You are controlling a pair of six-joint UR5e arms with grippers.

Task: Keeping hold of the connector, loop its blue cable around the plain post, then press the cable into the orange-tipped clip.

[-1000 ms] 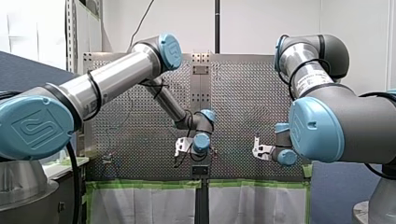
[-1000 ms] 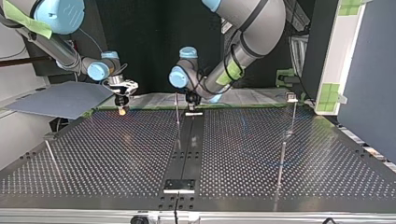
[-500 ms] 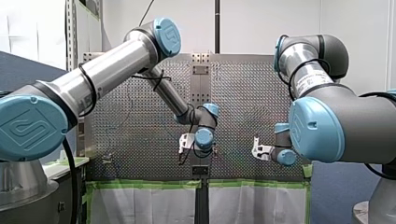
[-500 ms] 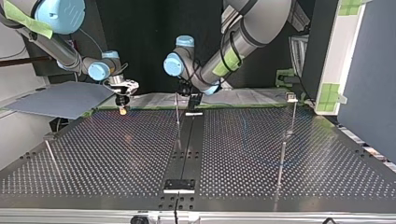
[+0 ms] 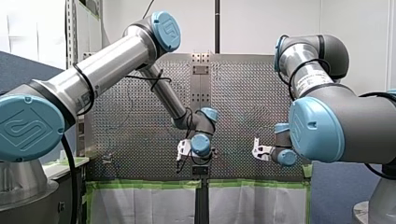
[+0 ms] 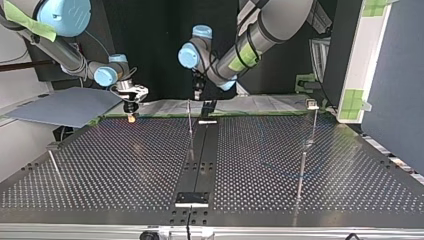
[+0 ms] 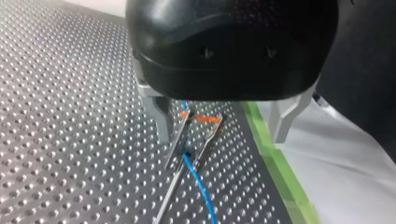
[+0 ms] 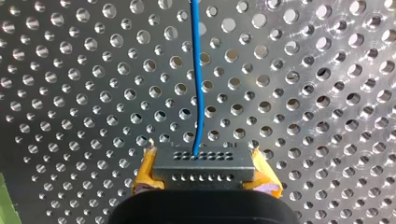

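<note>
Blue cable (image 8: 198,93) is thin, probably floppy, so the stiff connector (image 8: 201,164) is the handle: my right gripper (image 8: 203,173) pinches it, my left gripper (image 7: 222,122) is spread wide.

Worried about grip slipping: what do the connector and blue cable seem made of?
The connector looks like matte grey plastic, judging by its moulded rows of pinholes. The blue cable seems plastic-insulated wire: smooth, slightly glossy, gently bent.

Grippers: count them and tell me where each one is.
2. My left gripper, open, hangs over the orange-tipped clip near the table's edge; my right gripper holds the connector above the table, at the top view's left. Neither is hidden.
</note>
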